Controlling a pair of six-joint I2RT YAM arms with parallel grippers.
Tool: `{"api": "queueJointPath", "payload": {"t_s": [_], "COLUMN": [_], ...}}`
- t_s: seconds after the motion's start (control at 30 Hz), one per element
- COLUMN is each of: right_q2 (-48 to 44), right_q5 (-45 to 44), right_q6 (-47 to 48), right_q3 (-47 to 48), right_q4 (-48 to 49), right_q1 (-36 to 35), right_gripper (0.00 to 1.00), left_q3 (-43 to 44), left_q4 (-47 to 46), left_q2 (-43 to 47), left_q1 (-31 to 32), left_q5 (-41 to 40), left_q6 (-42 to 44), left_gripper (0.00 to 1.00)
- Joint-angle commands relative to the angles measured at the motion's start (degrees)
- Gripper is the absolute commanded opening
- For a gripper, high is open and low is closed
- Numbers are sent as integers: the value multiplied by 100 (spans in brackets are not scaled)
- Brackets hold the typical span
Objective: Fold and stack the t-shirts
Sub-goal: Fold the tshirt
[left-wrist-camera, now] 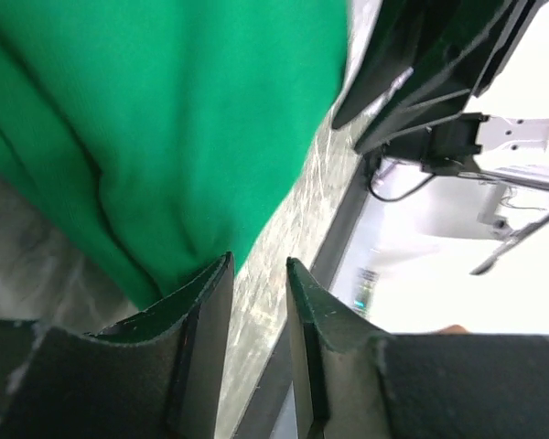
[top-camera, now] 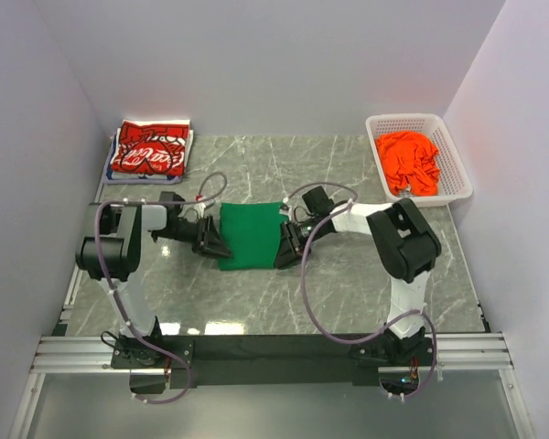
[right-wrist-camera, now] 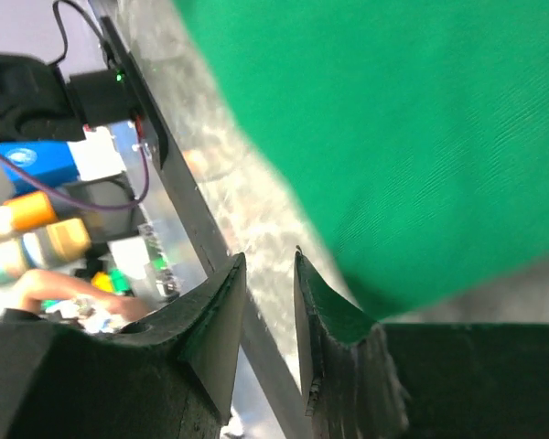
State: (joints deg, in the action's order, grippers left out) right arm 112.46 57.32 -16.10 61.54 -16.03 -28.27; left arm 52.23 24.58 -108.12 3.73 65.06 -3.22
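Task roughly midway: red t-shirt (top-camera: pixel 149 152) lies folded beyond the left fingers (top-camera: pixel 220 244). Green t-shirt (top-camera: pixel 250 236) lies folded between these and the right fingers (top-camera: pixel 283 251), unstacked. Orange t-shirt (top-camera: pixel 409 161) sits crumpled in the basket (top-camera: pixel 457 174). Both pairs are narrowly parted and empty.

Even, bright overhead light fills the top view, which is sharp throughout, with soft shadows under the arms and pale glare on the polished table (top-camera: pixel 366 293) near its front edge. In the left wrist view the green t-shirt (left-wrist-camera: pixel 192 119) is well lit, the space at right is blown out to white, and the close left fingers (left-wrist-camera: pixel 206 338) are dark and soft. The right wrist view shows the cloth smeared by motion, and the upper-left background and the right fingers (right-wrist-camera: pixel 215 329) are blurred.
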Motion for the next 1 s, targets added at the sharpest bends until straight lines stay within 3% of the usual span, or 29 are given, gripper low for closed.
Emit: {"api": "queueJointPath", "payload": {"t_s": [0.0, 0.1, 0.33, 0.5, 0.73, 0.8, 0.97], "right_q2": [-822, -771, 765, 1750, 2464, 2404, 1710], "right_q5": [-107, -300, -537, -713, -1678, -1785, -1873], "right_q6": [634, 415, -376, -728, -834, -799, -378], "right_q3": [514, 1182, 2616, 3205, 3944, 4094, 4103], "right_q4": [-585, -270, 363, 504, -118, -277, -514], "right_q1": [102, 269, 603, 832, 1166, 1245, 1202], "right_gripper": [35, 36, 36, 36, 34, 34, 35], "left_q3": [603, 868, 1712, 1887, 2441, 2572, 2653], "left_q4": [479, -711, -2664, -3073, -2643, -2388, -1413], "left_q2": [607, 783, -420, -1245, -1661, -1390, -256], "left_q1": [-109, -91, 49, -3, -267, -328, -503], "left_q5": [-46, -81, -529, -836, -1328, -1364, -1906], "left_q6": [921, -95, -2012, -2375, -1869, -1613, -67], "left_gripper": [36, 38, 36, 35, 35, 36, 41]}}
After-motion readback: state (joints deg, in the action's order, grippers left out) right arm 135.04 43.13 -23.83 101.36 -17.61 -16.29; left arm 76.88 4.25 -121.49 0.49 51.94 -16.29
